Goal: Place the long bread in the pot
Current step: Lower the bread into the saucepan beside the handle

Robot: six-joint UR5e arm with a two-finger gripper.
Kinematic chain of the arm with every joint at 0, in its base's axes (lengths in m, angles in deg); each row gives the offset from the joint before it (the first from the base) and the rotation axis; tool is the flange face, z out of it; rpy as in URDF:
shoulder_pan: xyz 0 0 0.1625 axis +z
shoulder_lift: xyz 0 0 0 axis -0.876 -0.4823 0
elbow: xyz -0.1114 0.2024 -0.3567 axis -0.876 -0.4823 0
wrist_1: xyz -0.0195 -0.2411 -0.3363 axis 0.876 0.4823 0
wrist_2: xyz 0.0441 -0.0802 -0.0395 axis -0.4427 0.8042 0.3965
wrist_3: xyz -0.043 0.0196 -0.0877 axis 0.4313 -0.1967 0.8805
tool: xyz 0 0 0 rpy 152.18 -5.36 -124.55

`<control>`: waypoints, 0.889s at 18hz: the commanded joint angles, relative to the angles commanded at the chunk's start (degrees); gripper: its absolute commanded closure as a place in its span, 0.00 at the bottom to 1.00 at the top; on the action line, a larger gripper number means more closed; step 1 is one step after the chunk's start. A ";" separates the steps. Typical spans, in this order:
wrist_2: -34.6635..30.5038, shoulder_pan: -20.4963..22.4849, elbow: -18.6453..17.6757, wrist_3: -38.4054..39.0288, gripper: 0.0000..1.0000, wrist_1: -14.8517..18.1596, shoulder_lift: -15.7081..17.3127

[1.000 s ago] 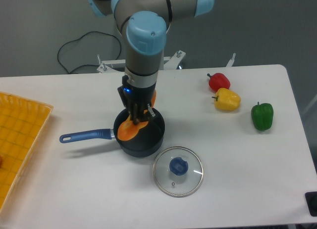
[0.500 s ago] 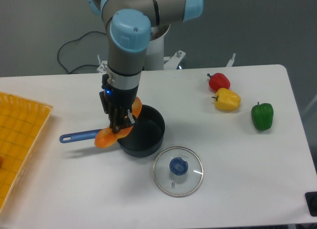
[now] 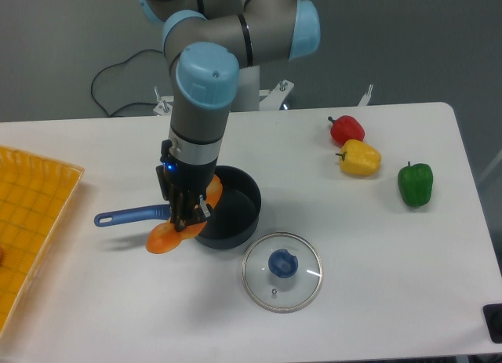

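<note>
**A:** Drifted toward the front compared with half a second back. Gripper (image 3: 185, 215) plus long bread (image 3: 174, 232) now sitting near the blue handle (image 3: 129, 216), loaf's lower end hanging out over the table (image 3: 376, 300) beside the pot (image 3: 229, 207) instead of over its mouth. A full second back, parked right above the pot's opening.

**B:** So not in yet?

**A:** Nope. Clamped on the loaf around its middle, fingers closed tight on it, loaf tilted with the pale-orange end low on the left and the upper end poking up by the pot's near-left rim. Hard to tell whether that low end touches the table or just hovers.

**B:** Anything done at all?

**A:** Pick-up done, carried to the pot, that's about it. Pot looks empty inside from this angle. Left to do, by the looks of it: swing back right over the opening, lower, let go.

**B:** Clutter?

**A:** Glass lid (image 3: 281, 271) lying just in front of the pot, off it. Red pepper (image 3: 347, 130), yellow pepper (image 3: 360, 157), green pepper (image 3: 415, 183) well off to the right. Yellow tray (image 3: 31, 206) far left.
</note>
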 joint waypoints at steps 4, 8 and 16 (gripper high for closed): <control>-0.09 0.18 -0.26 -0.35 0.88 -0.26 -1.32; -0.26 0.18 -0.70 -0.35 0.87 -1.76 -2.37; -0.35 1.76 -2.28 -2.90 0.85 -2.11 -3.52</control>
